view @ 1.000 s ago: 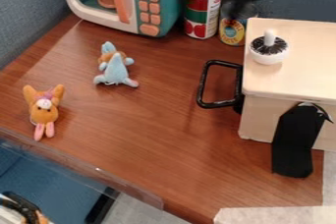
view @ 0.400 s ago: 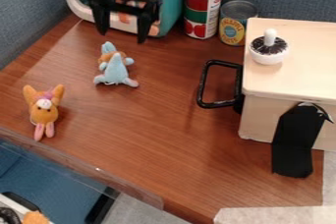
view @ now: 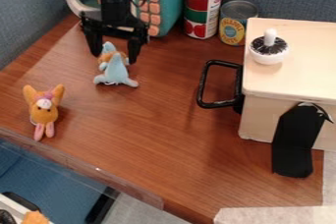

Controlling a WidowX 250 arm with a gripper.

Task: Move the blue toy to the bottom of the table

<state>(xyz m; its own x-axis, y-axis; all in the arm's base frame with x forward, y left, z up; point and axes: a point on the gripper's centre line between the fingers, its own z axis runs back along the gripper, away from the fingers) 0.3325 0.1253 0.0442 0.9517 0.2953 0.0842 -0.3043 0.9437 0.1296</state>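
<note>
We see two soft toys on the one brown tabletop (view: 171, 134). One is the blue toy (view: 115, 72), at the upper left, near the one microwave (view: 169, 4). The one end effector (view: 115, 57) is let go, its two fingers spread wide, and we see the blue toy's top between them. The one orange toy (view: 44, 112) lies lower, by the left edge. We count two cans at the back, one red (view: 202, 9), one yellow (view: 236, 26). At the right is one box (view: 302, 75) with one black handle (view: 202, 85).
</note>
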